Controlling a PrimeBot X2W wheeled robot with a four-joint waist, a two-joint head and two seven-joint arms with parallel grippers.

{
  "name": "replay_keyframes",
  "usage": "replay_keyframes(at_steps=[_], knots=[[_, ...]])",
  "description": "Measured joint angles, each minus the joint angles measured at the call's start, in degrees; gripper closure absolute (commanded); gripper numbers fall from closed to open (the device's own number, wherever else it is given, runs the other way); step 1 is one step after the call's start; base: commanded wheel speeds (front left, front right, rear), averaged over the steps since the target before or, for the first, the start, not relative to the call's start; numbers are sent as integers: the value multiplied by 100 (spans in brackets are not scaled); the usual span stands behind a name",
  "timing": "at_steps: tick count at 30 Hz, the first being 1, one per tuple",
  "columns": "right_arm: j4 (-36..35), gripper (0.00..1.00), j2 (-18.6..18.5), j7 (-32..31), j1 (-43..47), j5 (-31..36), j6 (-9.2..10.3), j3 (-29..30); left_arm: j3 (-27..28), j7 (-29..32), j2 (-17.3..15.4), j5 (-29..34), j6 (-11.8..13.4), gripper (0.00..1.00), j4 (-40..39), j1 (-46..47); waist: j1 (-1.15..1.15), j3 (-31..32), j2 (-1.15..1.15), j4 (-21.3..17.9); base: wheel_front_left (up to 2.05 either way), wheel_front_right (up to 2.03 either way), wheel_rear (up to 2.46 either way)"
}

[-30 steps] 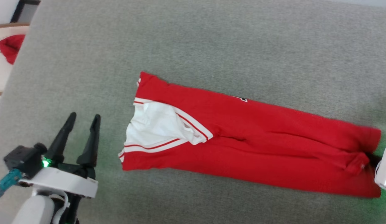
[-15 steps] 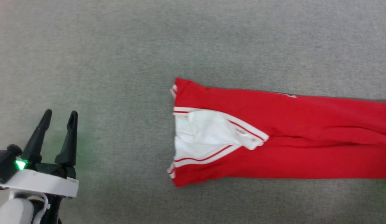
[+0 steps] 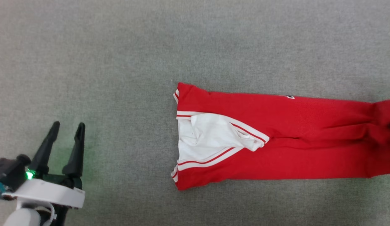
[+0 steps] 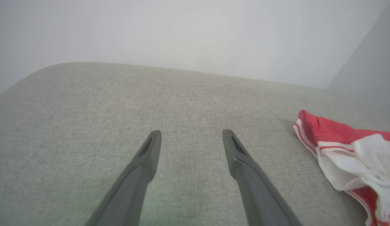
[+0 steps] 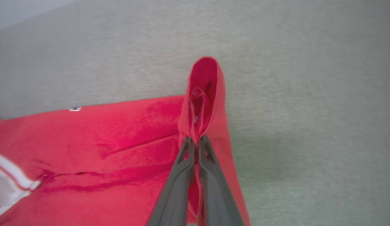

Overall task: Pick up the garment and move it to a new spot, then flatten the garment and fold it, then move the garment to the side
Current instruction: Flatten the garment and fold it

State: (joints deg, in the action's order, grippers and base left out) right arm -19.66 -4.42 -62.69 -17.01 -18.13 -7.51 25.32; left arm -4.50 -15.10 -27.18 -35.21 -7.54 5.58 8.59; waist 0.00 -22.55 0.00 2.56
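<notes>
The garment point(image 3: 292, 150), a red jersey folded into a long strip, lies across the grey surface with its white sleeve and striped trim point(image 3: 210, 141) at the left end. In the right wrist view my right gripper point(image 5: 196, 139) is shut on a raised fold of red cloth point(image 5: 202, 94) at the garment's right edge, lifting it into a peak. My left gripper point(image 3: 67, 128) stands open at the lower left, well apart from the garment. Its left wrist view shows both fingers point(image 4: 147, 157) spread over bare surface, the sleeve end of the garment point(image 4: 348, 157) off to the right.
The grey fabric surface point(image 3: 119, 62) extends on all sides of the garment. In the left wrist view its rounded far edge point(image 4: 88, 64) meets a pale wall.
The head camera has turned, shifting the whole scene. The garment's right end has bunched up under the right gripper's hold. The left gripper stays open.
</notes>
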Motion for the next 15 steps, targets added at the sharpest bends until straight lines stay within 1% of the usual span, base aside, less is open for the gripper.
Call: replay_keyframes(at_steps=[5,8,11,15], knots=[[-490,100,114,-132,137,-434,0,-1174,-11,0,60,0,0,0,48,-99,0,198,0,-3,0,0,0],[-573,100,126,-143,112,-667,1,-1828,-37,0,91,-1,0,0,58,-135,0,257,0,58,0,0,0],[-443,100,141,-59,-83,-918,1,-2431,-97,0,123,-11,0,0,71,-131,0,265,0,167,0,0,0],[35,100,145,193,-405,-1118,1,-3204,-212,1,159,-63,0,0,107,-64,0,233,0,342,0,0,0]])
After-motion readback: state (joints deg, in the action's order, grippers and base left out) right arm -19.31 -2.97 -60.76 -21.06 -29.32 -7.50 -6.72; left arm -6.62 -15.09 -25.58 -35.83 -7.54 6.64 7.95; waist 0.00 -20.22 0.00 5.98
